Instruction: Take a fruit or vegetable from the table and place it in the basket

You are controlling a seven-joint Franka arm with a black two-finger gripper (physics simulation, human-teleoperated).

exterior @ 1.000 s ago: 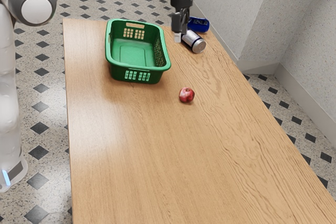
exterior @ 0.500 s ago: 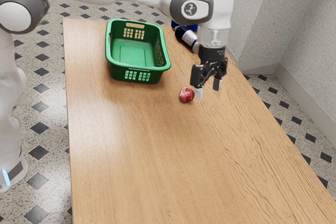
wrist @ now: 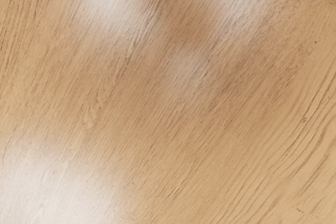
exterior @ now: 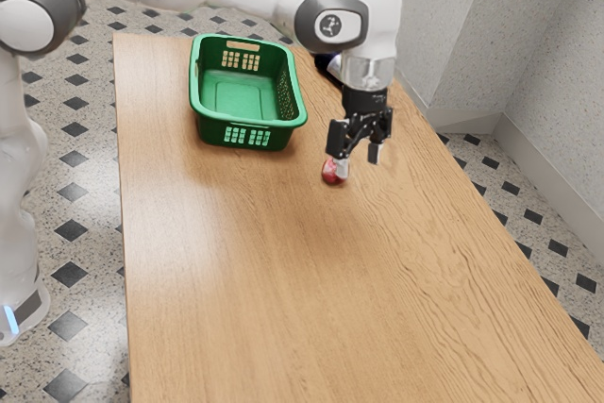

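In the exterior view my gripper [exterior: 359,165] points down with its two fingers spread wide, open and with nothing seen between them. A red apple-like fruit [exterior: 330,173] rests on the table, partly hidden behind the nearer fingertip; whether they touch I cannot tell. The green basket [exterior: 250,137] stands upright on the table, toward the exterior view's left of my hand, and its visible floor is bare. Beneath my hand, the wrist view gives bare wood of the table [wrist: 173,129].
Behind my hand in the exterior view, a dark can [exterior: 328,65] lies near the table's far edge, partly covered by the arm. Bare wood of the table [exterior: 283,280] extends on the near side of the basket and fruit. A wall stands beyond the exterior view's right edge of the table.
My hand first swung from near the cans toward the fruit, then shifted slightly toward the exterior view's left, so a fingertip now overlaps the fruit. Fruit and basket have not moved.
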